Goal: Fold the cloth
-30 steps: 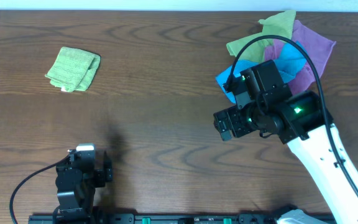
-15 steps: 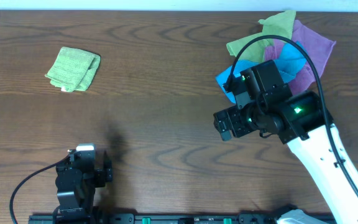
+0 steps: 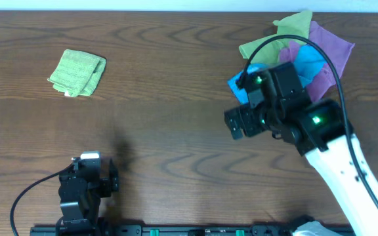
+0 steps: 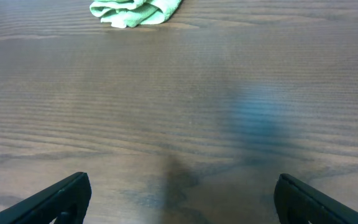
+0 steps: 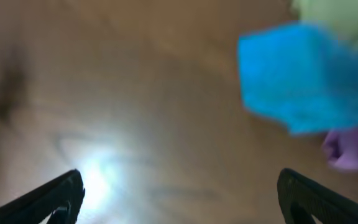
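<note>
A pile of loose cloths lies at the far right: a blue cloth (image 3: 306,62), a purple cloth (image 3: 330,49) and a light green cloth (image 3: 289,29). My right gripper (image 3: 236,122) is open and empty, hovering just left of the pile; the blue cloth (image 5: 300,78) shows blurred in the right wrist view beyond the jaws (image 5: 179,193). A folded green cloth (image 3: 77,72) lies at the far left and shows in the left wrist view (image 4: 135,11). My left gripper (image 3: 87,172) is open and empty near the front edge, its jaws (image 4: 179,199) over bare wood.
The wooden table (image 3: 169,98) runs between the folded cloth and the pile. The right arm's black cable (image 3: 327,65) arcs over the pile. A rail (image 3: 176,231) runs along the front edge.
My right gripper has moved a little farther away, toward the cloth pile. The left arm and the cloths have not moved.
</note>
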`<state>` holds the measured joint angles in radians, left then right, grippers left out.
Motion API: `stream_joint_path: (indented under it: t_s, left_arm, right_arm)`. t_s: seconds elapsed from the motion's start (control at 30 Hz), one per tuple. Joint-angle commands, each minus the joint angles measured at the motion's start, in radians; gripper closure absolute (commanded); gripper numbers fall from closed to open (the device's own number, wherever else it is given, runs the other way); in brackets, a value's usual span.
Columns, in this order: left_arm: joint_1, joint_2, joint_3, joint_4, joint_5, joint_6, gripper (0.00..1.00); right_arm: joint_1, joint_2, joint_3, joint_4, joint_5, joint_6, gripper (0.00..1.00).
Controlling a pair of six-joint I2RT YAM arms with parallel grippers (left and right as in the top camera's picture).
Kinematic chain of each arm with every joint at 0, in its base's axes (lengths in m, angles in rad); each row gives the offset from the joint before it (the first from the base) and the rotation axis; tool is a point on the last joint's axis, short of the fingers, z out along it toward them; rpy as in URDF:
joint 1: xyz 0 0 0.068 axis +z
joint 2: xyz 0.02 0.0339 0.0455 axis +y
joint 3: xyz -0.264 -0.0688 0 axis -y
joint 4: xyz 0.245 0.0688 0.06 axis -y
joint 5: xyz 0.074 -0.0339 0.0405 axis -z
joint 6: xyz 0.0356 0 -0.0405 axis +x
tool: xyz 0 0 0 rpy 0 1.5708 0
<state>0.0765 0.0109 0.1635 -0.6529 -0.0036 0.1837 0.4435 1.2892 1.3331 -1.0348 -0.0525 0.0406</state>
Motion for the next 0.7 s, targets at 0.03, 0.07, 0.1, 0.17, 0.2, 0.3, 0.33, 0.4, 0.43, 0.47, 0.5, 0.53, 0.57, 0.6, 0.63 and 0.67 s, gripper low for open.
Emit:
stream_joint_path:
  t_s: [0.03,0.07,0.1,0.17,0.2,0.3,0.33,0.4,0.43,0.47,0.5,0.53,0.57,0.6,0.63,0.67]
  left_arm:
    - [-0.005,-0.007,-0.008,-0.002,-0.003,-0.008,0.05]
    - [-0.005,-0.007,-0.008,-0.002,-0.003,-0.008,0.05]
    - [-0.005,-0.007,-0.008,-0.002,-0.003,-0.008,0.05]
    - [-0.005,-0.007,-0.008,-0.002,-0.003,-0.008,0.05]
    - [-0.005,-0.007,-0.008,-0.002,-0.003,-0.008,0.05]
    - [-0.005,-0.007,-0.008,-0.002,-0.003,-0.008,0.05]
    - [-0.005,-0.007,-0.008,-0.002,-0.003,-0.008,0.05]
    - [-0.005,-0.007,-0.008,-0.002,-0.003,-0.008,0.05]
    - [-0.005,-0.007,-0.008,-0.002,-0.003,-0.008,0.05]
    - [-0.005,-0.007,-0.008,-0.002,-0.003,-0.008,0.05]
    - [-0.005,-0.007,-0.008,-0.002,-0.003,-0.008,0.05]
    - [-0.005,-0.007,-0.008,-0.002,-0.003,-0.008,0.05]
    - [-0.005,-0.007,-0.008,-0.002,-0.003,-0.008,0.05]
    - [-0.005,-0.007,-0.008,-0.002,-0.003,-0.008,0.05]
    - [-0.005,-0.007,-0.008,-0.002,-0.003,-0.008,0.05]
    - [-0.005,-0.007,-0.008,-0.002,-0.003,-0.008,0.05]
  right_arm:
    - [-0.026,-0.200,-0.144,0.154,0.038,-0.039,0.01]
    - [-0.048,-0.253,-0.195,0.201,0.037,-0.039,0.01]
    - [-0.077,-0.305,-0.246,0.242,0.037,-0.039,0.01]
    - [-0.141,-0.401,-0.339,0.296,0.037,-0.038,0.01]
    - [-0.205,-0.487,-0.418,0.333,0.033,-0.038,0.01]
    - [-0.288,-0.615,-0.531,0.385,0.034,-0.039,0.01]
    - [-0.311,-0.661,-0.570,0.400,0.034,-0.039,0.01]
    - [-0.343,-0.758,-0.652,0.420,0.034,-0.039,0.01]
    - [-0.354,-0.795,-0.684,0.429,0.034,-0.039,0.01]
    - [-0.366,-0.839,-0.730,0.441,0.034,-0.039,0.01]
    - [-0.376,-0.875,-0.767,0.447,0.034,-0.038,0.01]
    - [-0.387,-0.913,-0.808,0.449,0.034,-0.038,0.01]
    - [-0.397,-0.945,-0.842,0.448,0.033,-0.037,0.01]
    - [-0.405,-0.975,-0.875,0.449,0.033,-0.026,0.01]
    - [-0.409,-0.995,-0.896,0.449,0.033,-0.018,0.01]
    - [-0.415,-1.021,-0.925,0.449,0.033,-0.011,0.01]
